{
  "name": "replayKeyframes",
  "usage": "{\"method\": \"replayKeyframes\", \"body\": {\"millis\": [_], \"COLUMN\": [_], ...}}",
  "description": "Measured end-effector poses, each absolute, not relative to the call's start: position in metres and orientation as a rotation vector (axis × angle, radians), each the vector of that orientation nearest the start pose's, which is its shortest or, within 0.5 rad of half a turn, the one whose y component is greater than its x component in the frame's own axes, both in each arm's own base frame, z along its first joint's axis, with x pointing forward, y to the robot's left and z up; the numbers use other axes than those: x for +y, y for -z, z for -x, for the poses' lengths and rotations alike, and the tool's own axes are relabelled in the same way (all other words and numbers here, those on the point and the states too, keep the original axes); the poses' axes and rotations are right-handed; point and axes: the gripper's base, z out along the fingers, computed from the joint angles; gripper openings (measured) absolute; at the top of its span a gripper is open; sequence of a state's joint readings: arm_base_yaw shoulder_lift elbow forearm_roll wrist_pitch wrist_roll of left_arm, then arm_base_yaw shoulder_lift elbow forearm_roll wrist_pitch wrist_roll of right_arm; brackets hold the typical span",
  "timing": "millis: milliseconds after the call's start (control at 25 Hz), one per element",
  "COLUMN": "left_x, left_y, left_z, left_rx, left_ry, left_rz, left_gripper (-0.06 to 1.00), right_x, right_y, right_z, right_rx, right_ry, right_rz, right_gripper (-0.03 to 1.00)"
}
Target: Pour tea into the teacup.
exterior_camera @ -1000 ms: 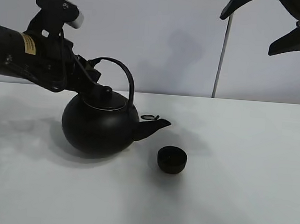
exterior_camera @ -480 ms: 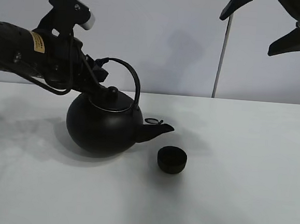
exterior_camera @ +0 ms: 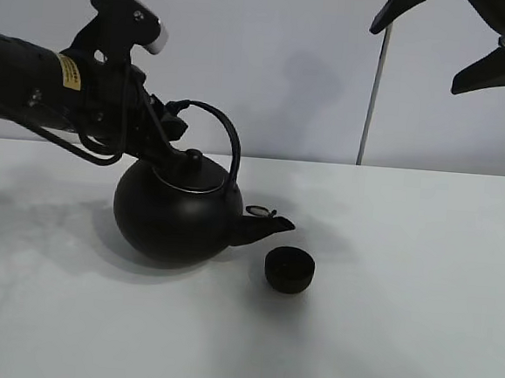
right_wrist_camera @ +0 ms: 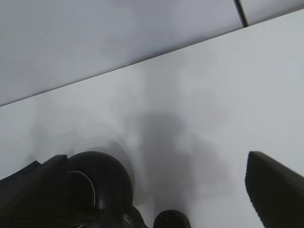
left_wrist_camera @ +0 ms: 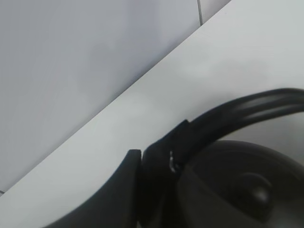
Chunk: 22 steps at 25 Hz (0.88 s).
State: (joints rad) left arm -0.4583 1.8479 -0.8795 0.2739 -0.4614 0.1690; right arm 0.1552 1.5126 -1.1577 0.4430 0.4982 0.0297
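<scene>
A big round black kettle (exterior_camera: pixel 176 220) with an arched handle (exterior_camera: pixel 226 134) sits left of centre, tilted so its spout (exterior_camera: pixel 267 227) points right and still slightly up. My left gripper (exterior_camera: pixel 172 117) is shut on the handle's left end; the left wrist view shows the handle (left_wrist_camera: pixel 237 113) and the lid knob (left_wrist_camera: pixel 256 191). The teacup (exterior_camera: pixel 289 270), small, round, black and handleless, stands on the table straight below the spout tip. No stream of tea shows. My right gripper (exterior_camera: pixel 448 42) is open and empty, high at the back right. The right wrist view shows the kettle (right_wrist_camera: pixel 102 185) and the teacup (right_wrist_camera: pixel 171 221) below.
The white table (exterior_camera: pixel 401 297) meets a pale wall behind. A thin dark vertical line (exterior_camera: pixel 373 93) runs down the wall right of centre.
My left gripper has moved slightly right with the kettle handle. The kettle has shifted right and tipped, its spout now lower and closer to the teacup. The right arm has not moved.
</scene>
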Motion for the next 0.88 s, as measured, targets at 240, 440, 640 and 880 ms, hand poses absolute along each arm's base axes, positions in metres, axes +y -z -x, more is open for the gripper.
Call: {"method": "replayKeyframes", "body": {"millis": [240,440,640,880], "left_x": [-0.1797,-0.1799,-0.18,-0.1803], "left_y": [-0.1687,-0.1692,-0.1694,-0.1702], "left_z": [-0.3292,-0.3297,-0.3299,-0.3305], "left_rx": [1.768,1.762,1.759,1.755], "left_ry": [0.144,0.134,0.131,0.129], "left_rz": [-0.942,-0.953,-0.956,-0.958], "left_gripper": [0.11,0.11,0.11,0.11], "right_x": [0.0704,0.0704,0.0704,0.0704], "right_y": [-0.303,-0.303,-0.303,-0.303], "right_z": [-0.3295,-0.3295,-0.3295,-0.3295], "right_rx": [2.326,2.326,2.326,2.326], "right_ry": [-0.532,-0.532,-0.532,-0.532], "right_rz": [-0.206,-0.206,-0.206,-0.206], "right_gripper": [0.69,0.69,0.69,0.69]}}
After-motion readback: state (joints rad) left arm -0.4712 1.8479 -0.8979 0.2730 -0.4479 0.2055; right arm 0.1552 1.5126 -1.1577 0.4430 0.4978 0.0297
